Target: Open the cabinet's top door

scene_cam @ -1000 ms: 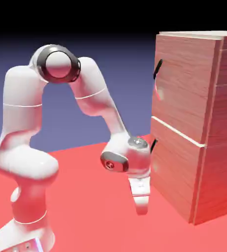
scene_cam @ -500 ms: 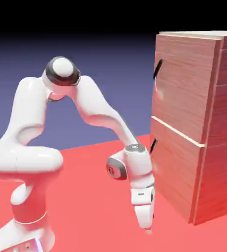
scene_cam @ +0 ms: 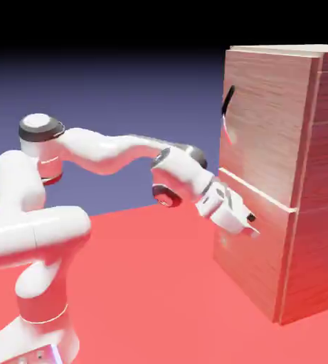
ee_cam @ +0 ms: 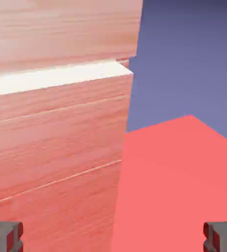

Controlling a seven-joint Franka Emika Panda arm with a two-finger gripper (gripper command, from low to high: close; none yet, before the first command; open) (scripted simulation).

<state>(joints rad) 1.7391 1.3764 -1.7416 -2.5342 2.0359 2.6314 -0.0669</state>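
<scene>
Approaching the cabinet (scene_cam: pixel 280 178) at the right of the tabletop (scene_cam: pixel 152 284), the end effector (scene_cam: pixel 248 226) hangs wide open and empty at the lower panel, so the next move likely requires rising to the top door (scene_cam: pixel 262 128) and its black handle (scene_cam: pixel 228 101).

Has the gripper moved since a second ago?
Yes. The gripper rose from near the table to the lower door, just under the cabinet's seam, well below the top door's handle.

Wood-grain cabinet (ee_cam: pixel 56 147) filling the left, pale seam (ee_cam: pixel 56 78) across it, pincer (ee_cam: pixel 113 237) fingertips wide apart
</scene>
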